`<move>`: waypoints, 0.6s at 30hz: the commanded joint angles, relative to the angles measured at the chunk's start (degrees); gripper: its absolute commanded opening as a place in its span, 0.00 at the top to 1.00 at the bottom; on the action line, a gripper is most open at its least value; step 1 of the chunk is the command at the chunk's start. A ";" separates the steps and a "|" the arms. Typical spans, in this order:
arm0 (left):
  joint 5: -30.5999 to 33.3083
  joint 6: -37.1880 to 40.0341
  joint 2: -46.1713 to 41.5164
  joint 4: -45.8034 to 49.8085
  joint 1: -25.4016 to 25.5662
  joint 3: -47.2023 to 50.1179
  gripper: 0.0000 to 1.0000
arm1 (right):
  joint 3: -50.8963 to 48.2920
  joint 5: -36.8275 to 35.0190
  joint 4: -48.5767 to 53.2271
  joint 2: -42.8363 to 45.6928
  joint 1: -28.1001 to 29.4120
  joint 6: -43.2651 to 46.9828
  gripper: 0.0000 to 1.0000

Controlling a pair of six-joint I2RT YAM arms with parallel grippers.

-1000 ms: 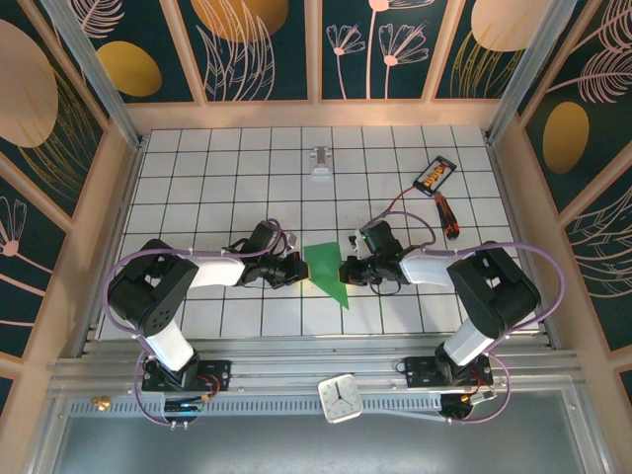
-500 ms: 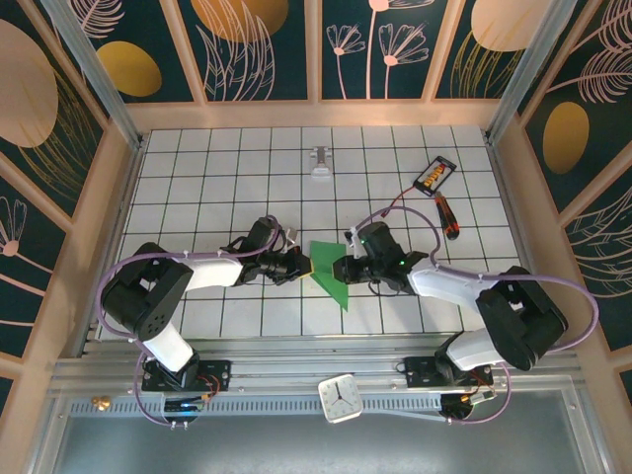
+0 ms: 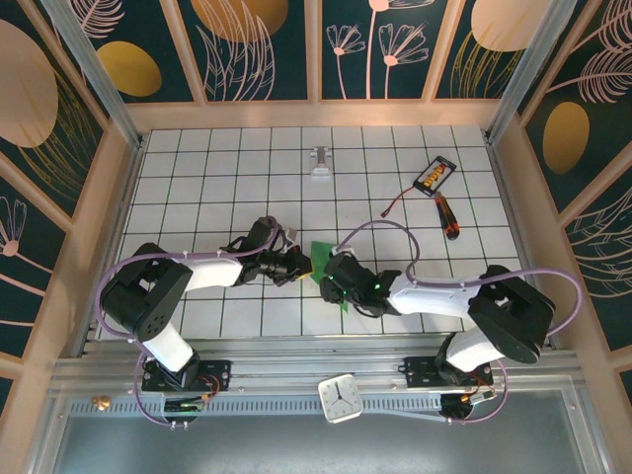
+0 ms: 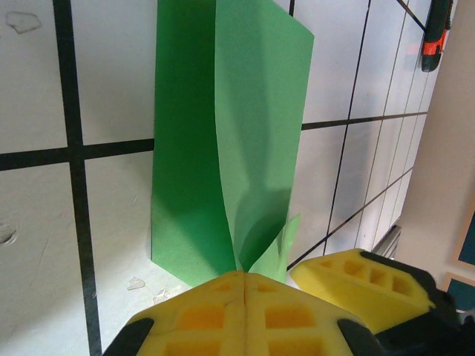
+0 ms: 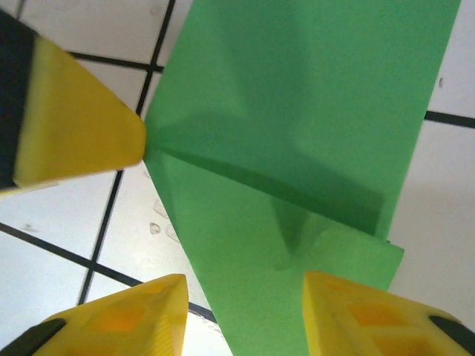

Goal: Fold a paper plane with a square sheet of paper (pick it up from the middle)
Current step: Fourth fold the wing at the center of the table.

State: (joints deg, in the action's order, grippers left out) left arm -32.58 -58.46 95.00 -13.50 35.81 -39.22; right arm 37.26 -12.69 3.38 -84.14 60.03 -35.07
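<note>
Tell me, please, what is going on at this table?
Two robot arms are folding a green sheet of paper near the middle of the tiled table. The left end effector is shut on one edge of the partly creased sheet. The right end effector is open above the paper, not clamping it. The sheet is not yet a plane.

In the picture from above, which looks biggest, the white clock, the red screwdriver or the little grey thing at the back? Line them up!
1. White clock, clearly biggest, though it sits nearest the camera.
2 and 3. Red-handled screwdriver and small grey thing look about alike: one longer, one wider.
</note>
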 commanded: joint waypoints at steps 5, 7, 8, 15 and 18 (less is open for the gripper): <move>-1.47 -1.66 -1.05 0.37 0.31 -0.22 1.00 | 6.76 -15.17 10.14 -6.95 5.54 -6.17 0.51; -1.70 -1.65 -0.96 0.39 0.31 -0.20 1.00 | 8.44 -17.33 11.97 -8.59 6.44 -6.32 0.51; -1.74 -1.57 -0.87 0.51 0.31 -0.24 1.00 | 9.26 -18.48 13.11 -9.49 6.88 -6.35 0.51; -2.02 -0.90 -0.48 1.23 0.33 -0.94 1.00 | 12.71 -22.82 16.83 -13.19 8.19 -6.16 0.52; -2.30 -0.93 -0.34 1.39 0.33 -1.21 1.00 | 13.64 -23.72 17.53 -14.51 8.34 -5.50 0.52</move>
State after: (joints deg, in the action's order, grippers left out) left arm -33.28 -58.63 95.00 -13.43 35.81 -39.22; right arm 49.25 -31.70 17.67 -97.01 67.88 -39.79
